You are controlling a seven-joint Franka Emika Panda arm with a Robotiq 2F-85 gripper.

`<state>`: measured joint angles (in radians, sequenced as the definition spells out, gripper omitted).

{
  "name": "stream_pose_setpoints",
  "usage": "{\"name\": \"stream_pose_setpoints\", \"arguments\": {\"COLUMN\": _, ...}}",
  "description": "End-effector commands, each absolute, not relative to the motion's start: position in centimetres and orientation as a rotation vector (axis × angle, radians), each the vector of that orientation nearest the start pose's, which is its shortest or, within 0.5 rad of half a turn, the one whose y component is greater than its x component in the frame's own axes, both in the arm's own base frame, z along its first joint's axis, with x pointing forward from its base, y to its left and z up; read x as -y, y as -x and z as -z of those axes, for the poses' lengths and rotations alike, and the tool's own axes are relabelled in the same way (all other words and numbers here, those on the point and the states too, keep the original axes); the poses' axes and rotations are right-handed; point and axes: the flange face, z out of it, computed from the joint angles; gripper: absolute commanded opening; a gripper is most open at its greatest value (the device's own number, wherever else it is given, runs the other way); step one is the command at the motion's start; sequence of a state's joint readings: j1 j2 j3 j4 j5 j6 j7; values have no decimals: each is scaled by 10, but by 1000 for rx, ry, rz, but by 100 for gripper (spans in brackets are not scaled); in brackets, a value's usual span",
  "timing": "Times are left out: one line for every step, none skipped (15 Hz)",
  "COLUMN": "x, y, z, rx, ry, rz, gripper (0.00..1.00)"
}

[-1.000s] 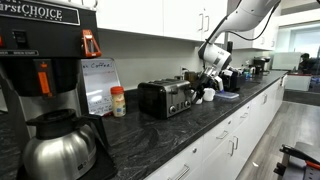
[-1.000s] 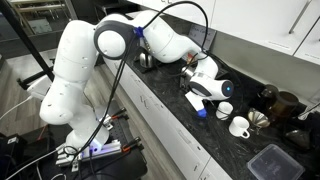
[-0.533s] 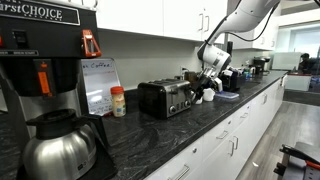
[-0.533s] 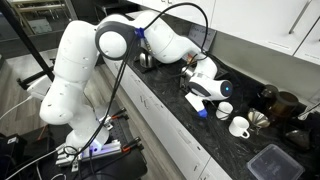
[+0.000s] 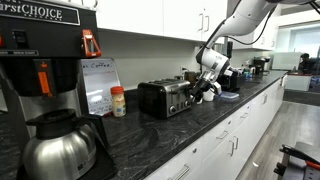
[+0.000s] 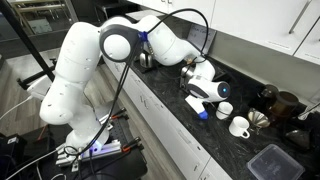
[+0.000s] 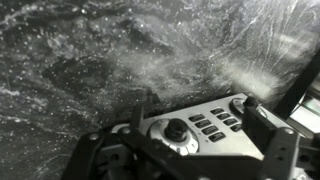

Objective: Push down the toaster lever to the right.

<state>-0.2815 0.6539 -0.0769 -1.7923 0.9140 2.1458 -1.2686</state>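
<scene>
The toaster [image 5: 165,97] is low and black with a brushed-steel face, and it stands on the dark speckled counter [image 5: 200,125]. My gripper [image 5: 206,90] hangs just off the toaster's right end, close to its face. In the wrist view the steel control face [image 7: 200,140] fills the lower middle, with a round dial [image 7: 177,130], a block of small buttons [image 7: 212,122] and a dark lever knob [image 7: 250,102] at its right. My gripper [image 7: 185,152] is open and empty, with a finger on each side of this face. In an exterior view the gripper [image 6: 197,88] and arm hide the toaster.
A tall black coffee machine [image 5: 45,50] with a steel carafe [image 5: 58,148] stands at the counter's near end. A small orange-capped bottle [image 5: 119,101] and a sign [image 5: 100,85] sit beside the toaster. White cups [image 6: 240,127] and a plastic tub [image 6: 270,160] lie beyond the gripper.
The gripper has shifted slightly closer to the toaster's right end. Nothing else has moved.
</scene>
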Motion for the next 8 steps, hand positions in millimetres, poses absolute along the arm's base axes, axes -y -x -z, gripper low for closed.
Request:
{"name": "stream_pose_setpoints", "arguments": {"x": 187, "y": -609, "z": -172, "rx": 362, "ry": 2506, "rz": 435, "gripper": 100}}
{"name": "stream_pose_setpoints", "arguments": {"x": 186, "y": -611, "z": -174, "rx": 354, "ry": 2528, "rz": 444, "gripper": 100}}
{"name": "stream_pose_setpoints", "arguments": {"x": 186, "y": -612, "z": -176, "rx": 339, "ry": 2549, "rz": 456, "gripper": 100}}
{"name": "stream_pose_setpoints", "arguments": {"x": 185, "y": -613, "z": -177, "rx": 329, "ry": 2561, "rz": 465, "gripper": 100}}
{"name": "stream_pose_setpoints", "arguments": {"x": 183, "y": -611, "z": -178, "rx": 311, "ry": 2570, "rz": 461, "gripper": 100}}
{"name": "stream_pose_setpoints", "arguments": {"x": 182, "y": -610, "z": -180, "rx": 300, "ry": 2582, "rz": 457, "gripper": 100}}
{"name": "stream_pose_setpoints", "arguments": {"x": 180, "y": -608, "z": -181, "rx": 293, "ry": 2595, "rz": 454, "gripper": 100}}
{"name": "stream_pose_setpoints", "arguments": {"x": 179, "y": -606, "z": -182, "rx": 286, "ry": 2606, "rz": 452, "gripper": 100}}
